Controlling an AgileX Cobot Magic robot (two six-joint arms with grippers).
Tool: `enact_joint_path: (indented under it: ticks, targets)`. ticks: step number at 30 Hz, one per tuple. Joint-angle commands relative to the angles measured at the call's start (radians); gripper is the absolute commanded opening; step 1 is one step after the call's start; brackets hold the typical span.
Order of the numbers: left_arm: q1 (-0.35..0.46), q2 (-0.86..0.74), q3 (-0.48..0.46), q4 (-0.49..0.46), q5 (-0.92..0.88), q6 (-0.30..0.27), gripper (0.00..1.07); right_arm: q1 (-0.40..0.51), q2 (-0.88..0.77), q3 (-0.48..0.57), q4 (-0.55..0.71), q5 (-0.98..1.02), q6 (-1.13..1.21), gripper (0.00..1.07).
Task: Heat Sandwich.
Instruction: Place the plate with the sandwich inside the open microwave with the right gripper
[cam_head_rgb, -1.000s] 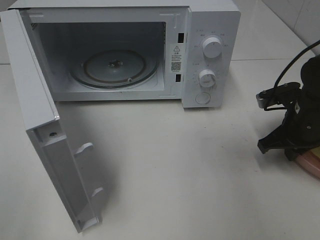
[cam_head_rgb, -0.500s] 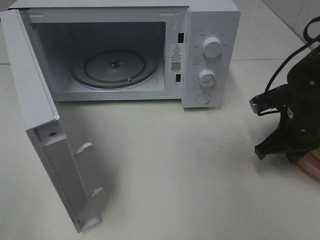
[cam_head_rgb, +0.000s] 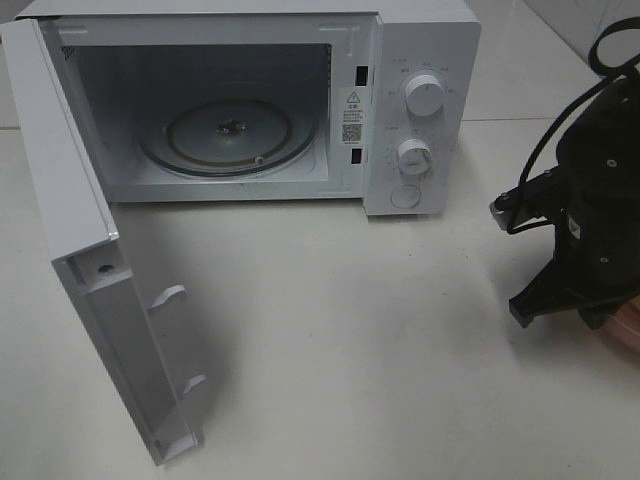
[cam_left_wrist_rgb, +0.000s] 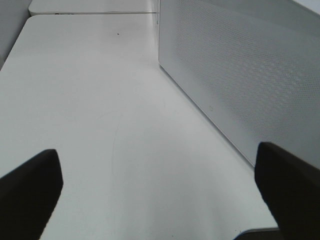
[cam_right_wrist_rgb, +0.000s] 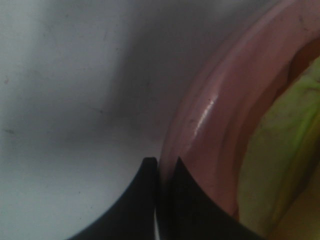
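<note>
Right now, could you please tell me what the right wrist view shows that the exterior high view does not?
Only the right wrist view shows the right gripper shut on the rim of the pink plate, with the sandwich, its green lettuce visible, on it. Only the exterior high view shows the microwave, its door standing open, and the glass turntable inside. Both show the white table, the right gripper and the plate, though the exterior view catches only a pink sliver at its right edge.
</note>
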Motion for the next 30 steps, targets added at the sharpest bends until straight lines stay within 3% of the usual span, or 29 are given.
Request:
enact_joint_path:
  ticks: [1, 12, 30]
  targets:
    - [0.003, -0.028, 0.004, 0.001, -0.008, -0.005, 1.06, 0.016, -0.016, -0.005, -0.021, 0.054, 0.012, 0.00]
    - [0.003, -0.028, 0.004, 0.001, -0.008, -0.004, 1.06, 0.077, -0.106, 0.014, -0.017, 0.121, 0.012, 0.01]
    - [0.003, -0.028, 0.004, 0.001, -0.008, -0.004, 1.06, 0.259, -0.295, 0.150, 0.017, 0.180, 0.038, 0.01]
